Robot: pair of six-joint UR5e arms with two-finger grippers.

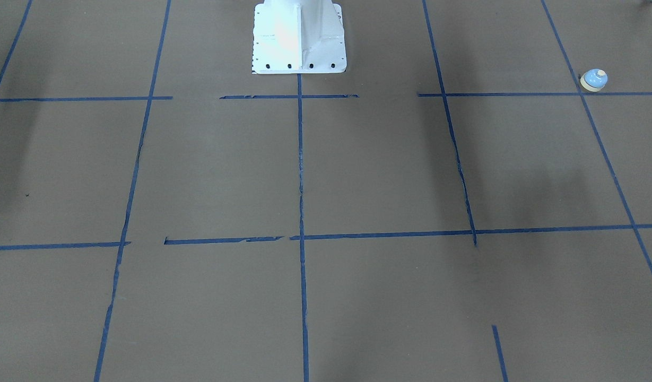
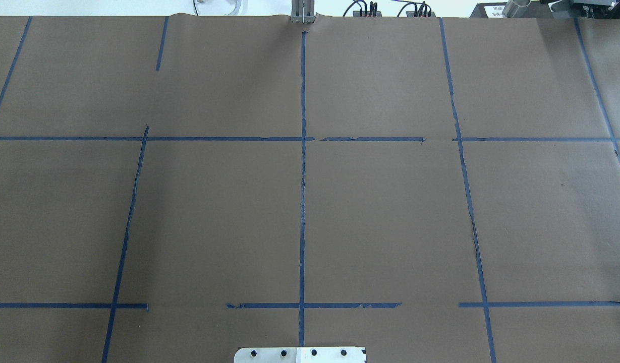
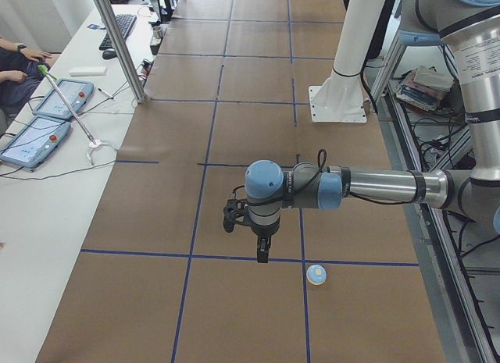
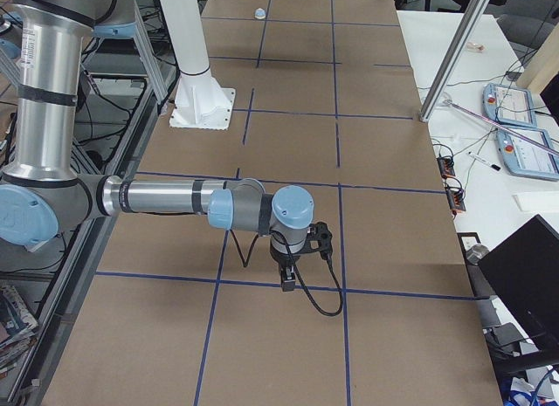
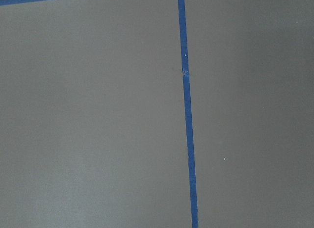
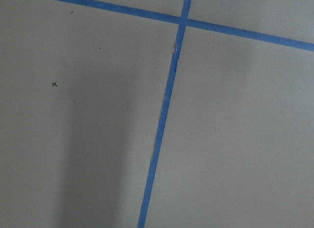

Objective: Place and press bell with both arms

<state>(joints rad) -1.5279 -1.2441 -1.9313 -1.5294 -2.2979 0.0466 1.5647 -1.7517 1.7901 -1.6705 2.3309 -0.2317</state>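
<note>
Brown paper (image 2: 214, 217) with blue tape (image 2: 302, 201) covers the table (image 3: 234, 82), where the bell (image 3: 316, 274) sits near the left gripper (image 3: 263, 256), far from the right gripper (image 4: 286, 284); both are open.

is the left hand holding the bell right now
No, in the exterior left view the bell sits on the table, apart from the left hand, which hangs beside it.

Silver-grey arms (image 3: 383, 188), light-blue joint caps (image 3: 264, 179)
</note>
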